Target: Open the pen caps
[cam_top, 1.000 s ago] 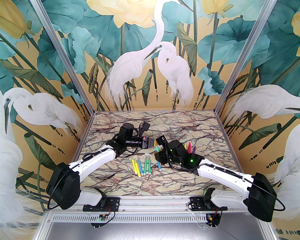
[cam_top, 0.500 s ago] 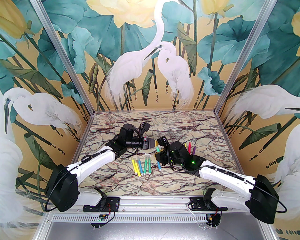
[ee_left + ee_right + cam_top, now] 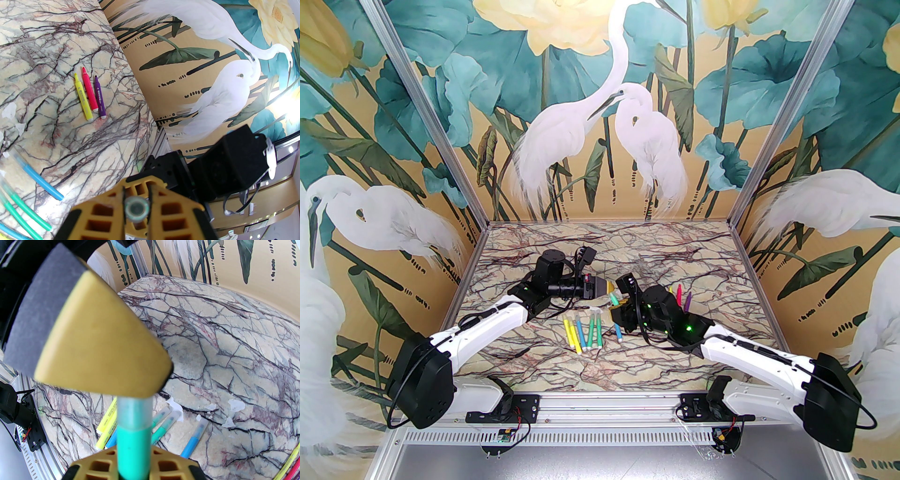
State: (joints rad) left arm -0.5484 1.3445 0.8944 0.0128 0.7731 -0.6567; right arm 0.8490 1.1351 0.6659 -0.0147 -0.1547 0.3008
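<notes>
In the top view, left of centre, a row of capped yellow, blue and green marker pens point(image 3: 583, 333) lies on the veined marble-pattern tabletop point(image 3: 675, 243). Just above the row, mid-frame, the left pincer point(image 3: 607, 287) is clamped on the small see-through plastic cap point(image 3: 137, 208) of a bright green marker pen point(image 3: 133, 446). The right pincer point(image 3: 616, 305) pinches the pen's body, and the cap covers the tip. Further right, three bare-tipped pens, yellow, pink and purple point(image 3: 678, 295), lie side by side.
</notes>
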